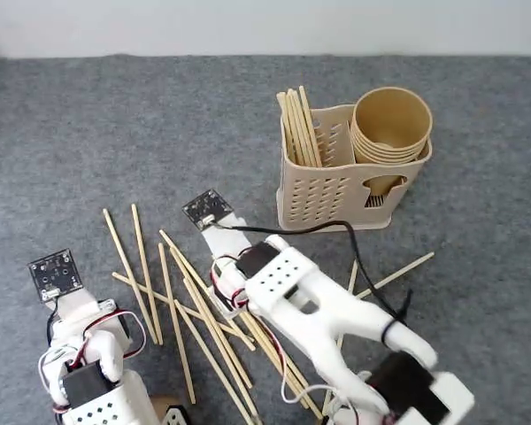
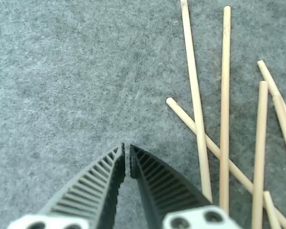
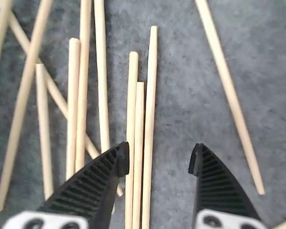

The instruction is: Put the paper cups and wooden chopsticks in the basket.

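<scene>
Paper cups (image 1: 391,128) are stacked in the basket (image 1: 323,199), so I'm on the loose chopsticks (image 3: 139,124) in front of it: my right gripper (image 3: 158,160) is spread over a few and probably needs lowering to pinch one, left gripper (image 2: 126,160) pressed together, empty.

The surface (image 1: 115,133) was a grey, felt-like mat that ran back to a pale wall (image 1: 248,27). Loose wooden chopsticks (image 1: 145,270) lay scattered on its near part, several crossing one another. A stray chopstick (image 1: 400,274) lay apart, nearer the basket (image 1: 327,199), which stood upright toward the far right.
</scene>
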Tool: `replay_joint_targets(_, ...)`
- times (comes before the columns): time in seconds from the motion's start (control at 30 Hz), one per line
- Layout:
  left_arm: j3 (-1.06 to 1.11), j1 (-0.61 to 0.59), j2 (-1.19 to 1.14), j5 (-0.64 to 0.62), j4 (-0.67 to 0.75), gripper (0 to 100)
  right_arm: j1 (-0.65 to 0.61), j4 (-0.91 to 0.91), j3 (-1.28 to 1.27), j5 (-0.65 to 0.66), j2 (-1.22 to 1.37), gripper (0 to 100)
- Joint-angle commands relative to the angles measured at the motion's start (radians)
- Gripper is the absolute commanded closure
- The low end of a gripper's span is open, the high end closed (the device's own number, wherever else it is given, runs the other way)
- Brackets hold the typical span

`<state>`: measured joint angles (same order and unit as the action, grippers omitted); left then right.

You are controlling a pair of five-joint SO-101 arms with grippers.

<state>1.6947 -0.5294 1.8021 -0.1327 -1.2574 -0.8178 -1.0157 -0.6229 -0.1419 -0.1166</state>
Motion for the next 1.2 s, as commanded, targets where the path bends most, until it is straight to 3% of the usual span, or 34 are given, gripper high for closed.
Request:
replay_joint_targets(0.0, -0.012, 0.003, 0.014, 0.002, 0.003, 98, -0.012, 0.038, 0.061, -0.009, 0.047, 77.9)
replay_joint_targets(0.33, -0.012, 0.003, 0.014, 0.002, 0.003, 98, -0.045, 0.036, 0.063, -0.002, 0.163, 79.0)
replay_joint_targets(0.53, -0.012, 0.003, 0.014, 0.002, 0.003, 98, -0.042, 0.038, 0.064, 0.032, 0.211, 99.2)
replay_joint_targets(0.6, -0.012, 0.003, 0.014, 0.002, 0.003, 98, -0.042, 0.028, 0.064, 0.034, 0.203, 98.1)
replay_joint_targets(0.93, -0.012, 0.003, 0.014, 0.002, 0.003, 98, -0.035, -0.061, 0.063, 0.066, -0.056, 99.1)
replay_joint_targets(1.17, -0.012, 0.003, 0.014, 0.002, 0.003, 98, 0.068, -0.096, 0.075, 0.144, -0.321, 99.1)
